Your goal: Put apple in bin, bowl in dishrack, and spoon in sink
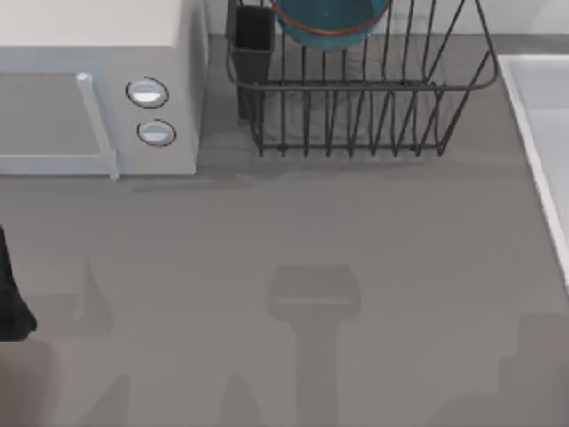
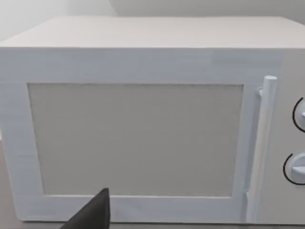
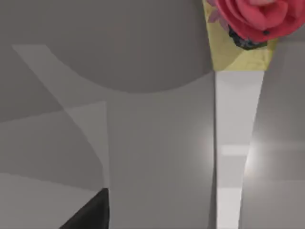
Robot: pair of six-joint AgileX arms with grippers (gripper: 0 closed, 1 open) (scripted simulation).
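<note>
The teal bowl (image 1: 331,20) already sits in the black wire dishrack (image 1: 356,107) at twelve o'clock on the worktop (image 1: 293,231), beside its dark utensil cup (image 1: 253,40). The sink (image 1: 544,124) lies at three o'clock — only its white rim and pale basin edge visible. The white microwave (image 1: 98,89) stands at ten o'clock, and the left arm (image 1: 11,298) waits at nine, facing its door. I cannot tell whether either arm's jaws are parted or closed. The bowl looks rigid, glazed and slippery — best taken by its rim.
</note>
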